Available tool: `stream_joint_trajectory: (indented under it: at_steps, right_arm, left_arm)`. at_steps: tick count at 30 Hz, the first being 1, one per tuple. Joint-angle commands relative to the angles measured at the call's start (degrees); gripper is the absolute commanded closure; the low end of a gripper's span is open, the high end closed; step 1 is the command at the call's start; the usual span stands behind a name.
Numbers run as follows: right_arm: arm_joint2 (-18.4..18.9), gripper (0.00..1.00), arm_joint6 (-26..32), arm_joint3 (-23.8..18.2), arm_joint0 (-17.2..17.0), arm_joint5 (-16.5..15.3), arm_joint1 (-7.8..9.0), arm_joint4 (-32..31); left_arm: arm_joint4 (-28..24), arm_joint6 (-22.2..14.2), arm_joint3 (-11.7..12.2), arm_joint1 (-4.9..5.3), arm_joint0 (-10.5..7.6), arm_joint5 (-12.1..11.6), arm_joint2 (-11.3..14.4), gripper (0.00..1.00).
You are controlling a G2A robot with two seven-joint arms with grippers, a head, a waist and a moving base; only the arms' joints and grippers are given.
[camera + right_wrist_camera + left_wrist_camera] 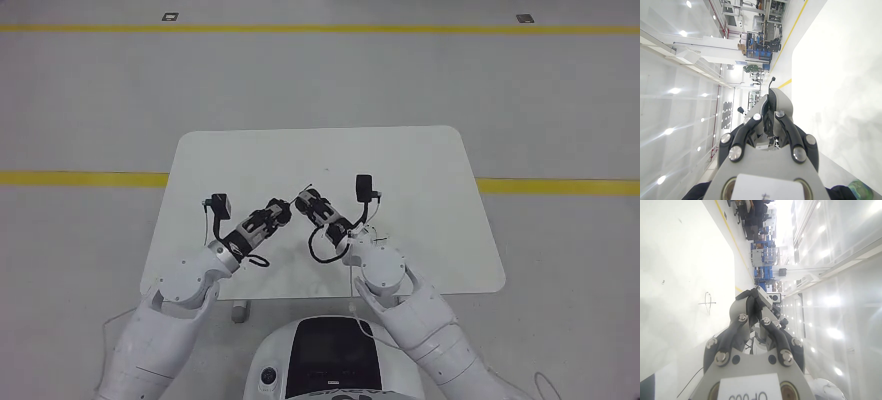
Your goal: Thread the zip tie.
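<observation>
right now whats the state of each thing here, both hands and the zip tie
left hand: shut, held above the table, close to the right hand; what it grips is unclear
right hand: shut on the zip tie
zip tie: black, clamped, one end sticking out past the fingertips; threaded or not, cannot tell
thin looped strand: lying loose on the table

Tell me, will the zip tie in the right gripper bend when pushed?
The zip tie juts from the right gripper in a slight curve, so probably springy, not floppy. It is thin, so likely light and easily bent.
</observation>
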Motion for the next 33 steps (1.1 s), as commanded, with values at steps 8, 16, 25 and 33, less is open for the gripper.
stream_joint_trajectory:
  at_steps: [8, 16, 25, 33]
  right_arm:
    - [1.58, 0.0, 1.32, -1.6, -1.27, -0.37, 0.48, -0.42]
    - [5.46, 0.0, 4.73, -3.89, -2.68, 0.01, 1.52, -0.79]
    - [5.46, 0.0, 4.73, -3.89, -2.68, 0.01, 1.52, -0.79]
    - [7.72, 0.0, 17.19, -1.13, -0.09, 2.36, 2.23, 4.82]
  left_arm:
    - [-0.11, -0.32, -0.68, 0.25, 0.95, -0.3, -0.5, 1.0]
    - [-0.49, -1.62, -1.38, 0.72, 2.32, -1.27, -2.37, 1.0]
    - [-1.05, -2.63, -1.61, 0.87, 2.73, -2.6, -3.15, 1.0]
    - [-2.65, -7.55, -2.14, 1.44, 2.86, -2.18, -5.24, 1.0]
